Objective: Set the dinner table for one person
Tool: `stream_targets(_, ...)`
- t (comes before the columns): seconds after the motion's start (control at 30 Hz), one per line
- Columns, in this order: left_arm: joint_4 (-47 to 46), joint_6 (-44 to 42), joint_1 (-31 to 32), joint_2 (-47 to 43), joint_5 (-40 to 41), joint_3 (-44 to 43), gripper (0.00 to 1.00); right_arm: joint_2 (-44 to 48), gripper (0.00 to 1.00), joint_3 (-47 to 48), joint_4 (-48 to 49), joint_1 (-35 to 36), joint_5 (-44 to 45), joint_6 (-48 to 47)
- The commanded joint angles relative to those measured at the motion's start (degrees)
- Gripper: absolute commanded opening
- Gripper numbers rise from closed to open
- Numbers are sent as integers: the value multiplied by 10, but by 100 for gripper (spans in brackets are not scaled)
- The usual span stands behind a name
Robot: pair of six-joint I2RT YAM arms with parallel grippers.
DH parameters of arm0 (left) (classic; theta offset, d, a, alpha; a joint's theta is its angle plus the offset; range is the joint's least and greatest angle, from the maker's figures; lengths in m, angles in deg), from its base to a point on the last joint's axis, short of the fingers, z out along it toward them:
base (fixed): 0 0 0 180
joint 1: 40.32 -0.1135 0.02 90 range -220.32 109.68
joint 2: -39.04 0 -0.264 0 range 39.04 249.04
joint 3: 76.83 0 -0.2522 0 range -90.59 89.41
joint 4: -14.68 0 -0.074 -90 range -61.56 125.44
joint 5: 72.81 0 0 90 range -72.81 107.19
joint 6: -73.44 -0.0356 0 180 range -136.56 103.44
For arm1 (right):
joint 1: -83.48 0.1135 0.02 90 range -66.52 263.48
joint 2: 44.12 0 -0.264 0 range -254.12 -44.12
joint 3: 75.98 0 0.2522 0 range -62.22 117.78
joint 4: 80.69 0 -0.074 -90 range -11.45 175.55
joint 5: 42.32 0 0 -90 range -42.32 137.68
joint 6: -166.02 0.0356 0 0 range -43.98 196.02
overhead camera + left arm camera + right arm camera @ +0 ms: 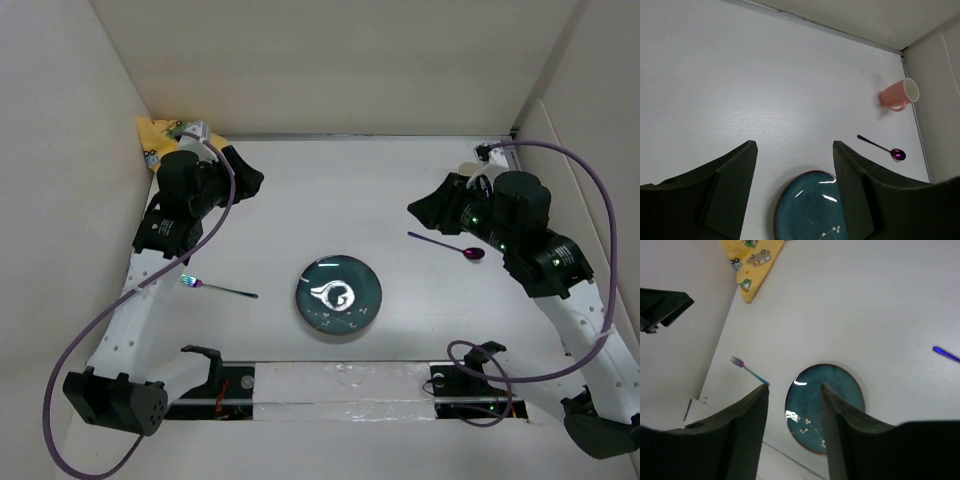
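Plain white flat counter, cream-walled, spread beneath both arms across the whole top view. Toward its near edge, about midway across, a round teal glazed plate. Left of that and apart, an iridescent metal fork; off to the right, a purple metal spoon. Pink mug near the far right corner. Yellow car-printed cloth in the far left corner. Left fingers spread apart, holding nothing; right fingers likewise parted and empty.
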Motion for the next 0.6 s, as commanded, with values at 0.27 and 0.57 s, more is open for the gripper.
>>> stream_targets(0.27, 25, 16, -39, 155, 187, -73, 0, -24, 0, -23, 44, -22, -98, -35)
stream_targets(0.57, 7, 44, -187, 325, 185, -110, 24, -2, 0, -83, 62, -22, -124, -41)
